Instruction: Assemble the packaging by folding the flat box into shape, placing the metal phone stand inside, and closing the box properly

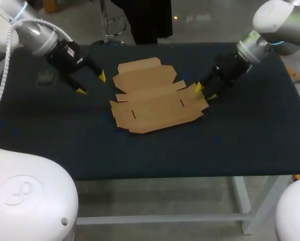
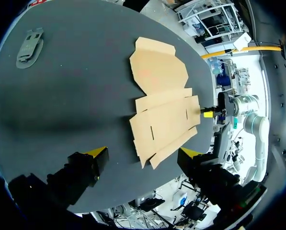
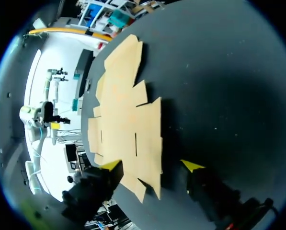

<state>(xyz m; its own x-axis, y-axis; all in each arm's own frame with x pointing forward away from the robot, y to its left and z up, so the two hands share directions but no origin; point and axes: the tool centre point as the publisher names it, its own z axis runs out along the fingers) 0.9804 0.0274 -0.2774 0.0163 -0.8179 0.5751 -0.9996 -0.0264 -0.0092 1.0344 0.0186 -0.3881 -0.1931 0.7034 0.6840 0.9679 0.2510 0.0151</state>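
Head view has the flat box (image 1: 157, 98) unfolded on the bench (image 1: 250, 140), metal phone stand (image 2: 28, 45) apart, both arms' jaws spread: no step done.

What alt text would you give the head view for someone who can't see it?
A flat, unfolded cardboard box lies in the middle of a dark table. The left gripper, open, is off to the box's left, apart from it; the right gripper, open, is at the box's right edge.
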